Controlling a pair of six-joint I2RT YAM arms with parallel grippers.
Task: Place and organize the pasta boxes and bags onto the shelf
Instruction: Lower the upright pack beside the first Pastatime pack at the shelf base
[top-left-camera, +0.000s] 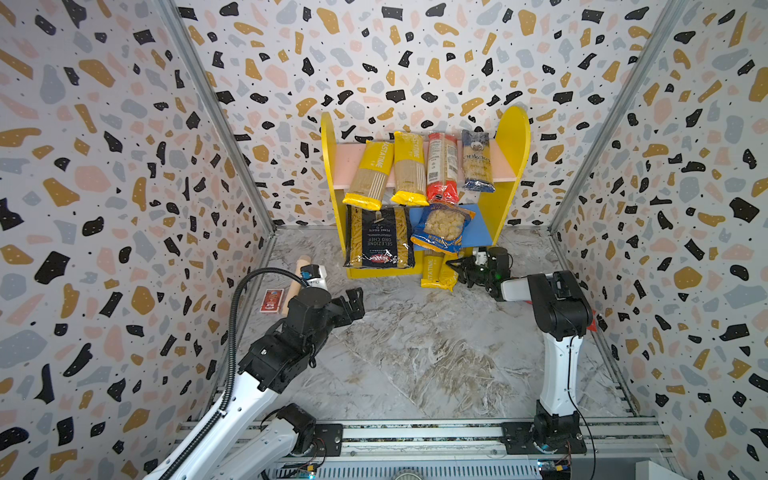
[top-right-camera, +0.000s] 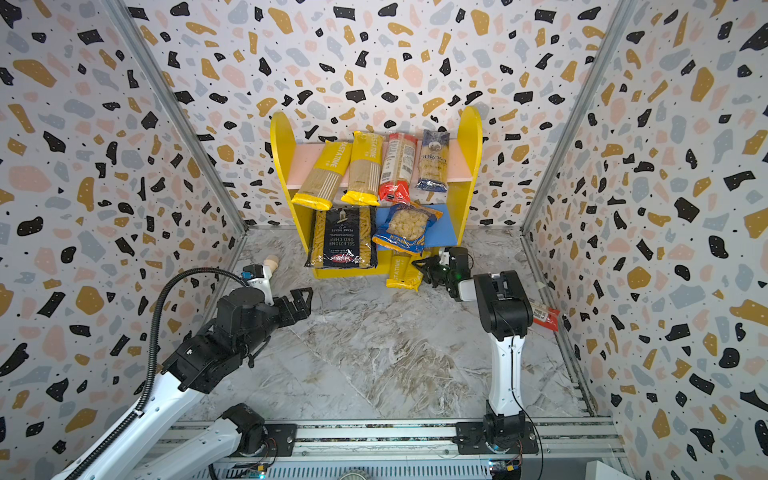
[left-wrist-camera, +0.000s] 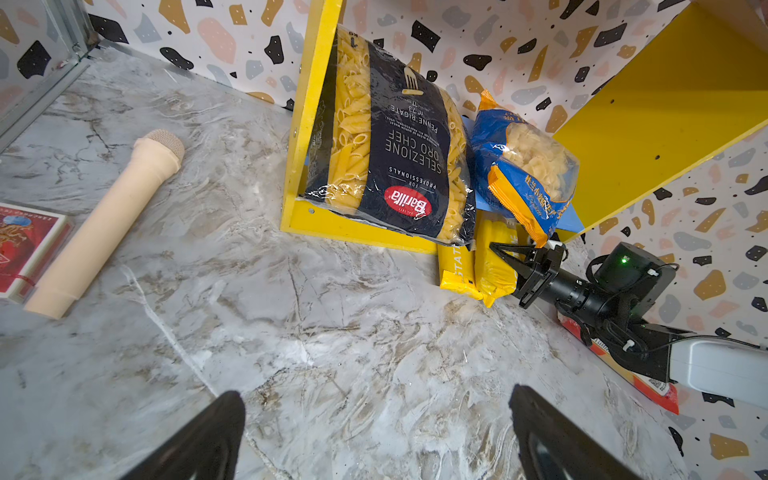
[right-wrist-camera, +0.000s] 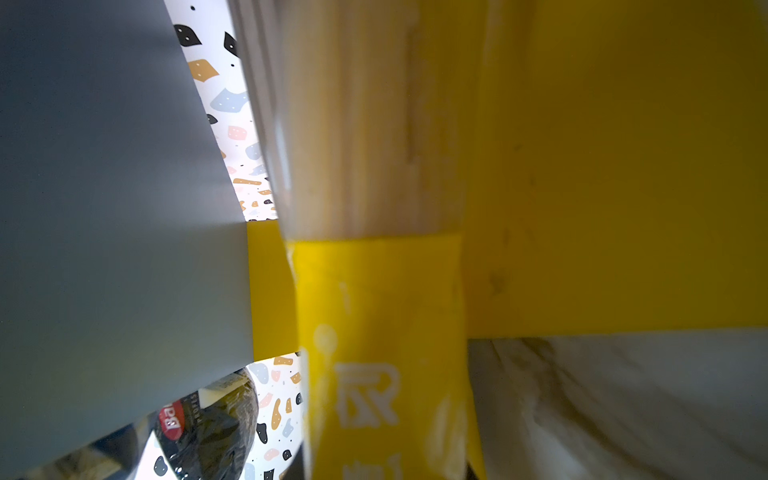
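The shelf (top-left-camera: 513, 137) is seen at the far middle of the desk (top-left-camera: 415, 353), and most of the stock is already housed. Four upper packs (top-left-camera: 409, 170) are laid on the pink upper board (top-left-camera: 347, 160), near ends overhanging; the Barilla penne bag (top-left-camera: 378, 243) and the blue-orange bag (top-left-camera: 442, 228) are propped on the blue lower board (top-left-camera: 478, 232).

Two yellow PASTATIME packs (top-left-camera: 436, 274) are found low down, far ends tucked beneath that lower board, near ends out on the desk. The right-hand PASTATIME pack (left-wrist-camera: 494, 270) is pinched towards its near end by the right tool (left-wrist-camera: 496, 247), jaws drawn almost together across it; in the right wrist view the middle of the frame is filled by that pack. The left tool (top-left-camera: 355, 303) is held wide open above the desk at near left, nothing in it. A red-ended pack (top-right-camera: 546, 318) is left on the desk by the right wall, behind the right arm.

Handling, as judged: a spaghetti pack can be expected to be stiff along its length, brittle inside, fairly weighty, and slick in its film. Taken near one end, it is likely to lever down or twist, so a hold across the narrow width nearer the middle would be favoured. The crimped end seal is best avoided, since slipping is to be expected there.
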